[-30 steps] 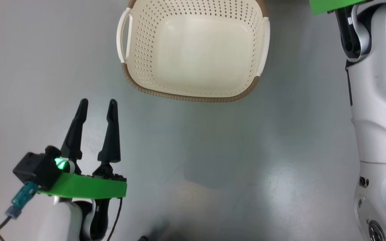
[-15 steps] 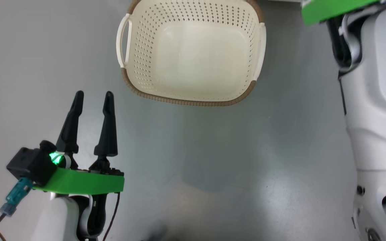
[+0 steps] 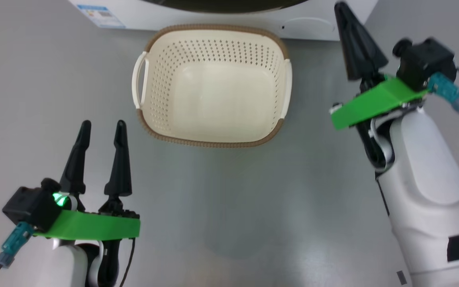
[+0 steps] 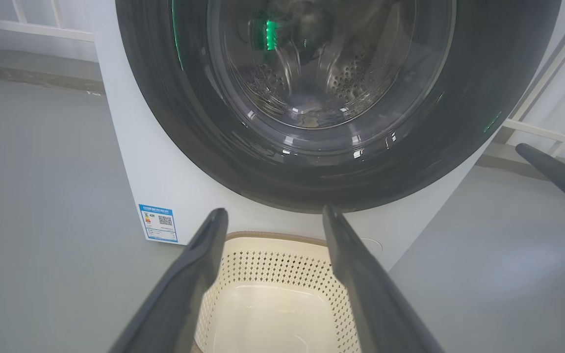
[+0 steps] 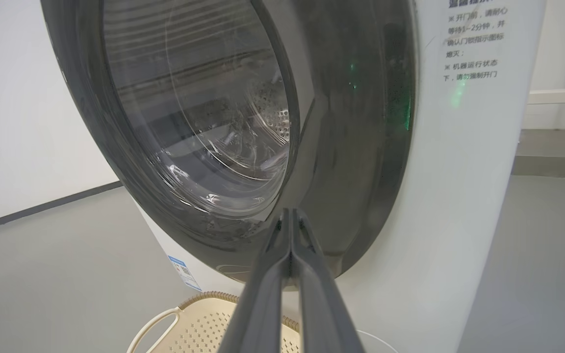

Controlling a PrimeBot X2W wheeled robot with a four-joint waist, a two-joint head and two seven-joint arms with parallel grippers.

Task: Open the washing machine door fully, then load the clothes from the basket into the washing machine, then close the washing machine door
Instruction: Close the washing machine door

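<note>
Bare lab-like room, laundry setup: white washing machine [image 4: 140,171] on grey floor [image 3: 229,207], plain white wall [image 5: 17,98].

A smooth grey floor [image 3: 253,207] is being seen here, with soft light being reflected off it. The cream basket [image 3: 213,144] is being carried on it, upright, mouth up. Just behind, the white washing machine [image 3: 213,22] is being borne by the same floor; whether the two are touching is not being made clear.
</note>
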